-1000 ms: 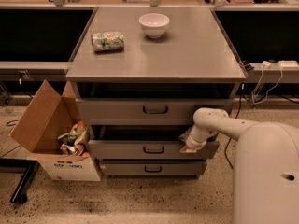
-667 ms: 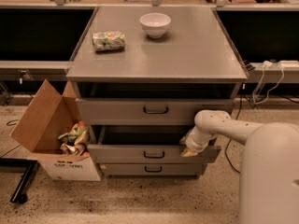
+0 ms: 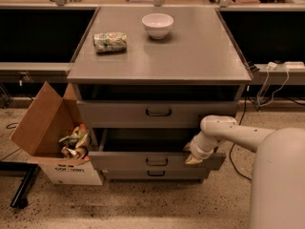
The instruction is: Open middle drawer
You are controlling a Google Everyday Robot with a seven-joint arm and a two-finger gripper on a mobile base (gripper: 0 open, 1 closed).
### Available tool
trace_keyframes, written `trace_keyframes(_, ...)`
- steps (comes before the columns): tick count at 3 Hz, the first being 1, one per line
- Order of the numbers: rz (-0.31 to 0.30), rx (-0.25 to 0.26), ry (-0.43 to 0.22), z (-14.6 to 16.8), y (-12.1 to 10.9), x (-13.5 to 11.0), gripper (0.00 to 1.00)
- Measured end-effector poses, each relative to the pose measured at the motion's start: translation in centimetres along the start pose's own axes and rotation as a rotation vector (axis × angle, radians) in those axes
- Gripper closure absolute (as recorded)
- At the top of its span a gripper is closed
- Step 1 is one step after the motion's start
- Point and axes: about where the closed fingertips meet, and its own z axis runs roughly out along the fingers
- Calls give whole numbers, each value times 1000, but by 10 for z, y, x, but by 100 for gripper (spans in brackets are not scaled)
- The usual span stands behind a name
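My gripper (image 3: 193,157) sits at the right end of the middle drawer (image 3: 119,160), whose inside is too dark for me to read, the bottom drawer (image 3: 157,174) is mostly tucked beneath it, and my body (image 3: 281,185) runs off the right and bottom edges.

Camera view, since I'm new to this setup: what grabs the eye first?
The middle drawer stands pulled out from the grey cabinet, with the robot's gripper at the right end of its front panel. On the cabinet top sit a white bowl and a snack bag; an open cardboard box stands on the floor at the left.
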Motion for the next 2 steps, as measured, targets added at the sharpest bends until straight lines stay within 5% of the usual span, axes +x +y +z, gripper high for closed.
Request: trace_keyframes(2,0,0,0,0,0,0,19)
